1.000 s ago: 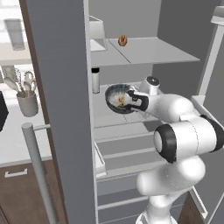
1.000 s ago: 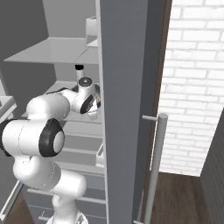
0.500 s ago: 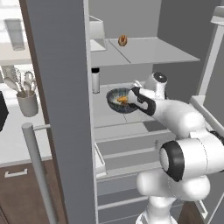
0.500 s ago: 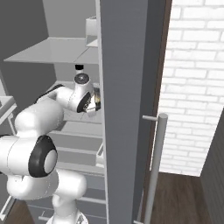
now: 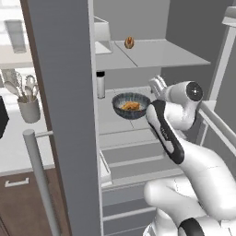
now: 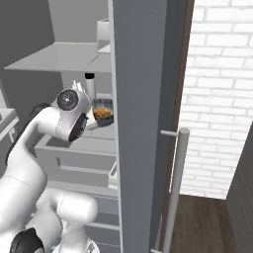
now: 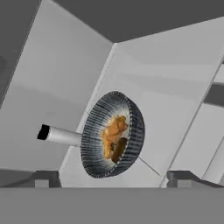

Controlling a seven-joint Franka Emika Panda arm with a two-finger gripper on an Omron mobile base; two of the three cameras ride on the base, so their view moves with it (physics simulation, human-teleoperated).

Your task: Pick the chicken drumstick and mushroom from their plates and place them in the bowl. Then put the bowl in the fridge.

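Note:
The dark grey-blue bowl (image 5: 131,105) (image 6: 103,111) (image 7: 136,127) stands on a middle shelf inside the open fridge (image 5: 152,53). The orange-brown chicken drumstick (image 7: 113,131) (image 5: 130,106) lies in it. Beside the drumstick lies the small dark brown mushroom (image 7: 119,149). My gripper (image 7: 113,178) is open, drawn back a short way from the bowl, with nothing between its fingertips (image 7: 43,177). In the left base view my hand (image 5: 157,86) hovers just right of the bowl. The plates are out of view.
A white bottle with a black cap (image 5: 100,84) (image 7: 61,135) stands on the same shelf behind the bowl. A small brown item (image 5: 129,43) sits on the shelf above. The grey fridge door (image 5: 64,115) with its bar handle (image 5: 39,179) stands open at left. Drawers lie below.
The gripper opened and let go of the bowl, then drew back from it. The bowl stays on the fridge shelf.

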